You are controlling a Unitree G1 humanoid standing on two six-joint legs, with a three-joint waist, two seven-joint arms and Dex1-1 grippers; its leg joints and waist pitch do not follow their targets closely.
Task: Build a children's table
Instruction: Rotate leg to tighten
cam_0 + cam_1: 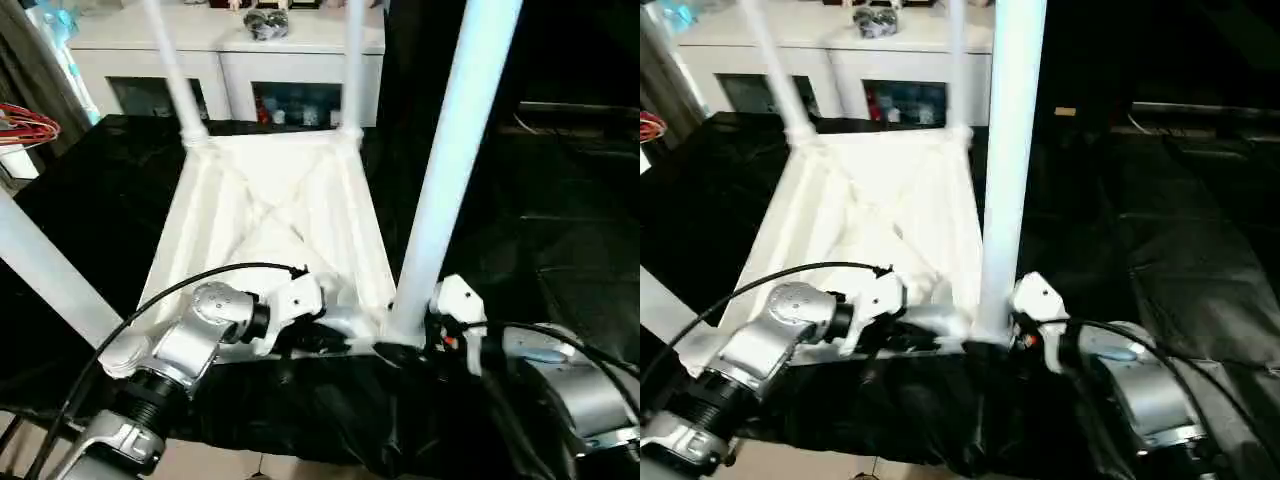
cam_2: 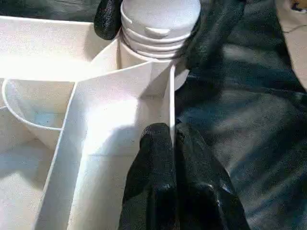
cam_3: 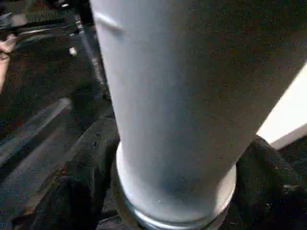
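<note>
On a black-draped work surface (image 1: 560, 200), we see the children's table (image 1: 275, 215) lying upside down, ribbed underside up, its legs rising from the corner sockets. At the table's near edge, our left gripper (image 2: 169, 143) is pinched tight on the thin white rim (image 2: 171, 103), one black finger on each side. At the near right corner, our right gripper (image 1: 415, 350) is spread wide around the base of a leg (image 1: 445, 170), black fingers flanking it. A white cabinet (image 1: 230, 55) with glass doors stands beyond the far edge.
</note>
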